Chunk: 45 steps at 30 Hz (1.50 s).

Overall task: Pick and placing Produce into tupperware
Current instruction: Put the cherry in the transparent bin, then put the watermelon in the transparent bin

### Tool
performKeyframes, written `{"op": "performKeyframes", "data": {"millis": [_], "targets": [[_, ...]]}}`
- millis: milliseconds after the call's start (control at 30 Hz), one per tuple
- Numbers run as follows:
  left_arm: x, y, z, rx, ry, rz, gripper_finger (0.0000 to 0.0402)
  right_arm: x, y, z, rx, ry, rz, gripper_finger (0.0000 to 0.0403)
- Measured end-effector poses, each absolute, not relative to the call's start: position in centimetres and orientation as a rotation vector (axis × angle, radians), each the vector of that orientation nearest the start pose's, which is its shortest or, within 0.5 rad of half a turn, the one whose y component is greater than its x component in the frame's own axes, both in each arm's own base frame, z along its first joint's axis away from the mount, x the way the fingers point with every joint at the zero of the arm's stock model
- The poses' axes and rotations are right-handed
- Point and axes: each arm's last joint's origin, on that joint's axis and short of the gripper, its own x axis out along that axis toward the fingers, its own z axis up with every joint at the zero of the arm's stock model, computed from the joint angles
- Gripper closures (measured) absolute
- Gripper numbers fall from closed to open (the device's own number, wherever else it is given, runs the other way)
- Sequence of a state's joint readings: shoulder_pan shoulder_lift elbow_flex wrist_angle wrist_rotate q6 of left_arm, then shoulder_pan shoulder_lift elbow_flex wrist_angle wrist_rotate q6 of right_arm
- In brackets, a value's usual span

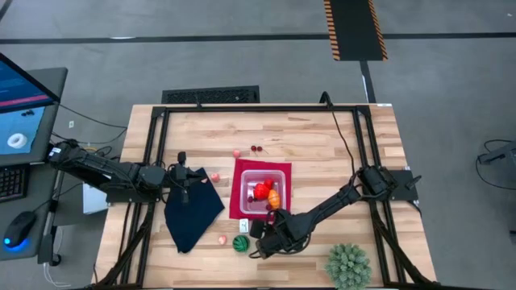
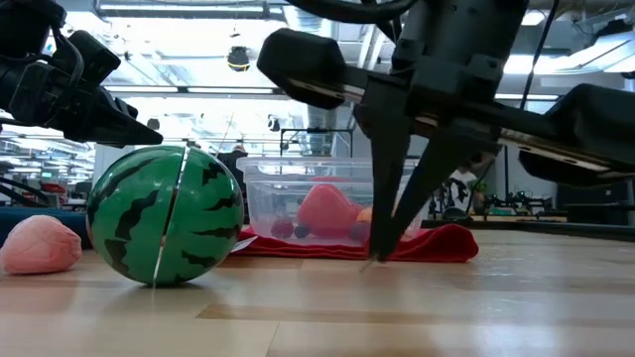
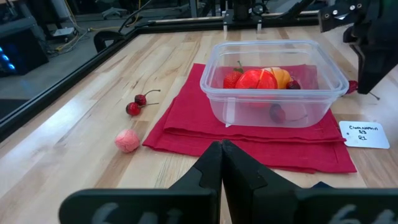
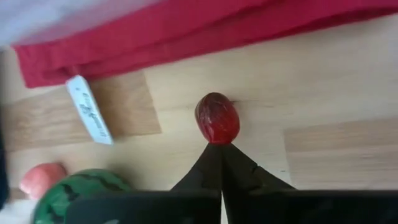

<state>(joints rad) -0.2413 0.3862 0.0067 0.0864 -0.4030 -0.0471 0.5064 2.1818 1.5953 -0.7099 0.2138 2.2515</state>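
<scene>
1. The right gripper [image 1: 260, 242] hangs low over the wooden table [image 1: 322, 153], near its front edge and just in front of the red mat [image 1: 239, 189]. Its fingers are pressed together, tips down at the tabletop in the low view, with nothing between them.
2. A dark red oval fruit [image 4: 217, 117] lies on bare wood right at those closed fingertips in the right wrist view, unheld, between them and the mat's folded edge.
3. The clear tupperware [image 1: 264, 188] sits on the red mat near the table's middle, holding a red fruit [image 1: 261, 191] and an orange one [image 1: 275, 196]; its rim is open all round.
4. A green striped watermelon ball [image 1: 240, 243] rests just beside the right gripper, with a small pink fruit [image 1: 222, 239] close on its other side.
5. A white label card [image 4: 88, 109] lies on the wood by the mat's corner.
6. The left gripper [image 1: 192, 176], fingers shut and empty, hovers over a dark navy cloth [image 1: 192, 211] left of the mat.
7. Two cherries [image 3: 138, 104] and a pink fruit [image 3: 127, 140] lie on open wood beyond the mat's far side.
8. A spiky green plant ball [image 1: 349, 266] sits at the front right edge.
</scene>
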Motion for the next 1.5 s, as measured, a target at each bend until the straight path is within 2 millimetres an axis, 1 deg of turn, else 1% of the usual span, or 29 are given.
{"op": "performKeyframes", "data": {"millis": [133,200,367,433,533,633,700,800,867,1067,1133,1233,1367,1433,1500], "targets": [[11.5,-1.7,14.1,0.047,0.275,0.167,0.0401,38.4,20.8,15.2,1.463,0.815,-1.103,0.0372],[11.5,-1.7,14.1,0.046,0.275,0.167,0.0401,38.5,21.1,15.9,1.455,0.816,-1.102,0.0370],[11.5,-1.7,14.1,0.046,0.275,0.167,0.0402,38.4,22.1,17.3,1.442,0.826,-1.069,0.0392],[11.5,-1.7,14.1,0.047,0.275,0.167,0.0401,38.3,22.4,17.8,1.414,0.808,-1.059,0.0392],[11.5,-1.7,14.1,0.046,0.275,0.167,0.0401,38.1,22.6,18.8,1.365,0.758,-1.074,0.0377],[11.5,-1.7,14.0,0.047,0.275,0.167,0.0402,37.9,22.2,19.7,1.315,0.748,-1.117,0.0364],[11.5,-1.7,14.1,0.046,0.275,0.167,0.0401,37.9,21.5,20.1,1.279,0.738,-1.158,0.0367],[11.5,-1.7,14.1,0.047,0.274,0.167,0.0401,38.2,20.0,20.7,1.249,0.734,-1.224,0.0388],[11.5,-1.7,14.1,0.046,0.275,0.167,0.0402,38.5,19.0,21.1,1.221,0.739,-1.249,0.0393],[11.5,-1.7,14.1,0.046,0.275,0.167,0.0401,39.4,16.5,22.5,1.161,0.767,-1.273,0.0360],[11.5,-1.7,14.1,0.047,0.275,0.167,0.0401,39.7,15.6,22.7,1.158,0.748,-1.296,0.0359],[11.5,-1.7,14.1,0.047,0.274,0.167,0.0401,40.2,13.9,22.6,1.144,0.752,-1.327,0.0371],[11.5,-1.7,14.1,0.046,0.275,0.167,0.0401,41.1,11.9,22.6,1.133,0.844,-1.289,0.0391],[11.5,-1.7,14.1,0.047,0.275,0.167,0.0402,41.4,11.3,22.5,1.131,0.895,-1.254,0.0391],[11.5,-1.7,14.1,0.046,0.275,0.167,0.0401,41.5,11.3,22.5,1.129,0.914,-1.226,0.0379]]}}
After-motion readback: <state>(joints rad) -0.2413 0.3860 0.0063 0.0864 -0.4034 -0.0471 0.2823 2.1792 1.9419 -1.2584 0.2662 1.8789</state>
